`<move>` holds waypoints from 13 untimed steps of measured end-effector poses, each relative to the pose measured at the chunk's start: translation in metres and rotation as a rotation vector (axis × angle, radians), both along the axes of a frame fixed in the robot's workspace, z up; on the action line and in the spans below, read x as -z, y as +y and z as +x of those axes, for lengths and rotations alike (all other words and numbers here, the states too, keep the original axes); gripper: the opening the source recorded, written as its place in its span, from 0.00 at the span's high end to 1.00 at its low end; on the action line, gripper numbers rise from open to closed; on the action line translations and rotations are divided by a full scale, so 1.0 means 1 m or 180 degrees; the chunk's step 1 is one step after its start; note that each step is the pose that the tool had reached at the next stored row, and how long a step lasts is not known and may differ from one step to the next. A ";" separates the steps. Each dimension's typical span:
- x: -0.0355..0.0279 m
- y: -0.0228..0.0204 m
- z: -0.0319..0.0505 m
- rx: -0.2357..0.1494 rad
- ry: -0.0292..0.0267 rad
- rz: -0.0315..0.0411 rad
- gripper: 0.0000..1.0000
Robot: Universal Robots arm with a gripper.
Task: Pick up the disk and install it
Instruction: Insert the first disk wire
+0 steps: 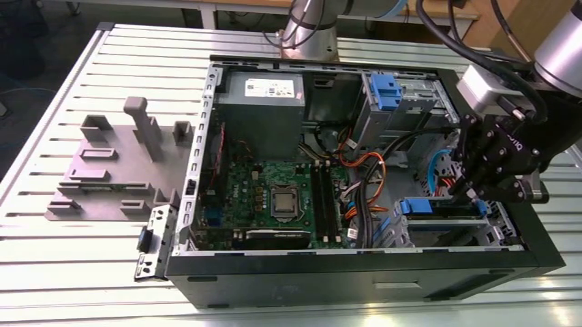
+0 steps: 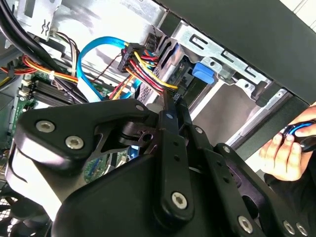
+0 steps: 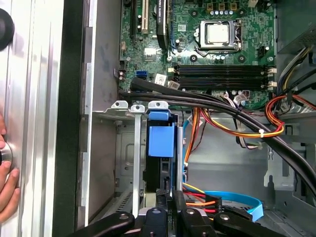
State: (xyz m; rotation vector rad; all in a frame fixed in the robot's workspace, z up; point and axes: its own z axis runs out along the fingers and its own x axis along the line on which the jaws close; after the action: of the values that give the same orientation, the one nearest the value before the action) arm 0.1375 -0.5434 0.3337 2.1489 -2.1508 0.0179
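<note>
**A:** We're at the open computer case [image 1: 364,276], and the gripper [image 1: 475,197] is down in the corner at the exterior view's right, right on the drive cage [image 1: 491,225]

**B:** And there's the disk [image 3: 160,143], edge-on in the first wrist view, standing in the cage with its blue carrier tab facing the motherboard [image 3: 217,54]. From outside you catch the same blue rail [image 1: 427,206] sitting in the bay

**A:** State of the claw?

**B:** Narrow. The 2 jaws are drawn close together at the disk's near end. Whether they're pinching it or just resting against it, I cannot tell

**A:** How does this thing handle, in your judgement?

**B:** Dense and rigid, a metal slab, so no flex. But I'd call it fragile inside, and it likely dislikes knocks. The plastic rails look like the softer part. I'd take it across its thin sides, by the metal edges, not by the tab alone

**A:** Cables [image 3: 276,123] are crowding that bay

**B:** They are, orange and black, just beside the cage

**A:** Anything readable?

**B:** The power supply [image 1: 264,92] carries a white sticker [image 1: 271,86], print too small to read. The disk's own label faces away. There's also a hand [image 2: 284,153] outside the case wall
</note>
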 end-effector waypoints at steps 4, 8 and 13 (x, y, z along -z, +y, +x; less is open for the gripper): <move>0.0003 -0.0006 0.0002 0.0000 0.0000 0.0001 0.83; 0.0008 -0.0008 0.0002 0.0000 -0.0002 0.0009 0.83; 0.0015 -0.0010 0.0002 0.0000 -0.0004 0.0035 0.83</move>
State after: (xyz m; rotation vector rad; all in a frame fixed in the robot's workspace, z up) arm 0.1377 -0.5444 0.3322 2.1553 -2.1565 0.0075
